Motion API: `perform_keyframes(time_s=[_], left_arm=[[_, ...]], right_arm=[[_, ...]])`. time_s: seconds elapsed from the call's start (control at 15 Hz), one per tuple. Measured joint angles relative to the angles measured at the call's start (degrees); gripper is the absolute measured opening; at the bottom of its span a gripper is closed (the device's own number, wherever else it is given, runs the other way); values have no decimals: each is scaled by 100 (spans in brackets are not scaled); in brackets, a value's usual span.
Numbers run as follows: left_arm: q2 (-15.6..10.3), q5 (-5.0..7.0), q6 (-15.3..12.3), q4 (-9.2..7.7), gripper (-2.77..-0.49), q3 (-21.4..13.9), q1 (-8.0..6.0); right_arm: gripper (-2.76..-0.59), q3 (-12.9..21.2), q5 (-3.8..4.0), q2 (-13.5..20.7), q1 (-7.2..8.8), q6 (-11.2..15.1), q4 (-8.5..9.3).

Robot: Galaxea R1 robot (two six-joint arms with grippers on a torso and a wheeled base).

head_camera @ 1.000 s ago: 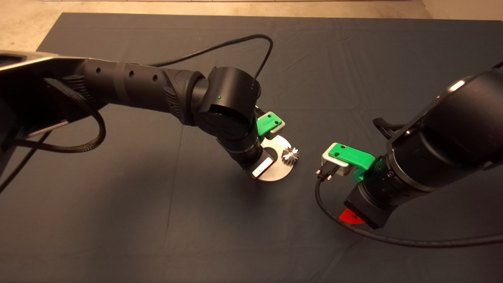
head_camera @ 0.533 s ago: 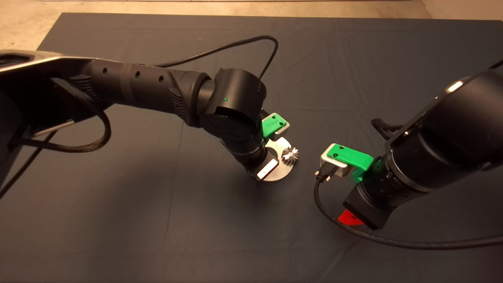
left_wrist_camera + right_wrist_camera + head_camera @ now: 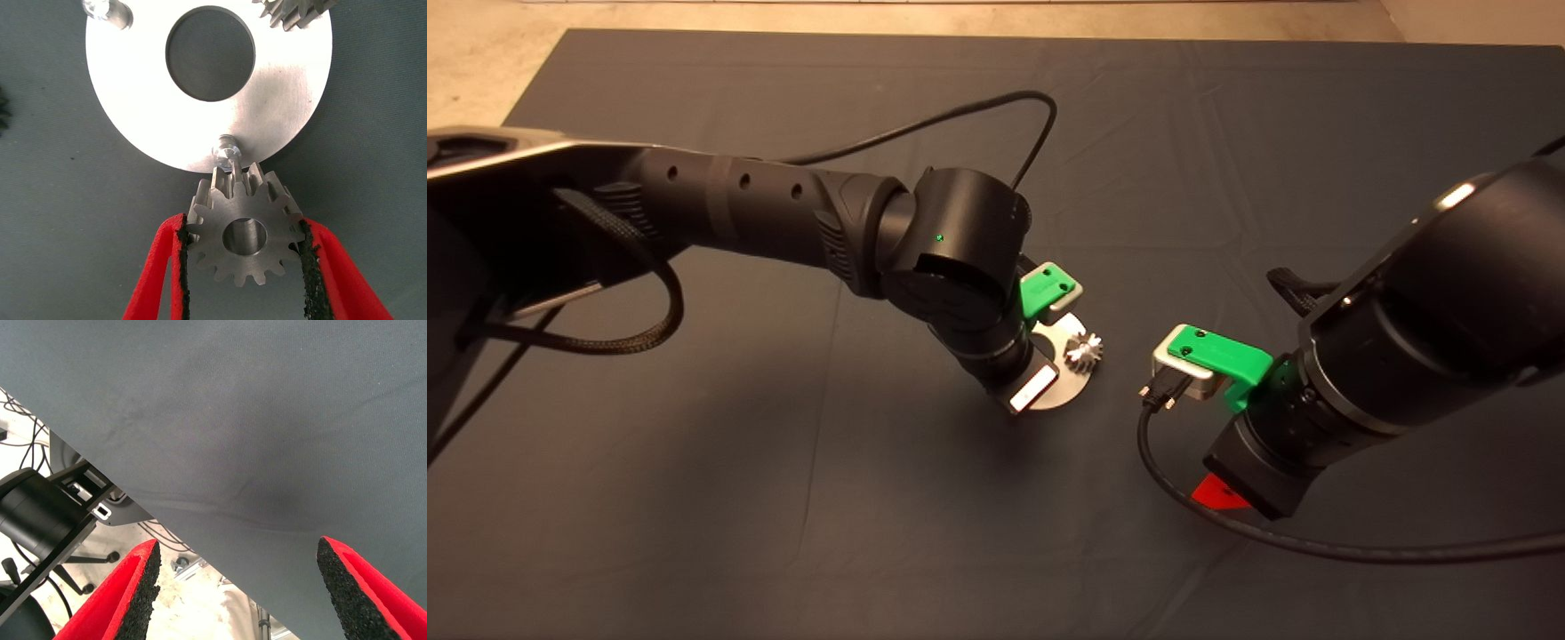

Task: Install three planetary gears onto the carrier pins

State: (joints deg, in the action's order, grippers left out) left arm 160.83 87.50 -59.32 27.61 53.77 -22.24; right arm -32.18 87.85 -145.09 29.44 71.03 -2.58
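In the left wrist view my left gripper (image 3: pixel 243 230) is shut on a steel planetary gear (image 3: pixel 243 235), held flat by its teeth between the two red fingers. The gear hangs just off the rim of the silver carrier disc (image 3: pixel 133 100), and its teeth touch or overlap one upright carrier pin (image 3: pixel 225 148). A second carrier pin (image 3: pixel 109 9) stands bare across the disc. Another planetary gear (image 3: pixel 297 9) sits on the disc, and shows from above as a gear (image 3: pixel 1083 349) on the disc (image 3: pixel 1065 384). The left arm (image 3: pixel 960 276) hides the held gear from above.
My right gripper (image 3: pixel 238 550) stands open over bare dark mat (image 3: pixel 267 420), right of the disc; one red finger (image 3: pixel 1221 492) shows beneath its arm. Beyond the mat's edge the right wrist view shows floor with cables and a stand. A black cable (image 3: pixel 960 111) loops behind the left arm.
The left arm has crept to the right and a little forward, covering more of the disc. The right arm and the seated gear have not moved.
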Motion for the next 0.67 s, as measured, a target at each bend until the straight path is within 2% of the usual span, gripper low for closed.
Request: perform_keyframes(time_s=[0.2,0.67], left_arm=[[0,-2,1,88,-247,0,110],[13,-2,69,289,-247,146,129]], right_arm=[[-163,0,2,0,0,0,0],[-163,0,2,-2,0,0,0]])
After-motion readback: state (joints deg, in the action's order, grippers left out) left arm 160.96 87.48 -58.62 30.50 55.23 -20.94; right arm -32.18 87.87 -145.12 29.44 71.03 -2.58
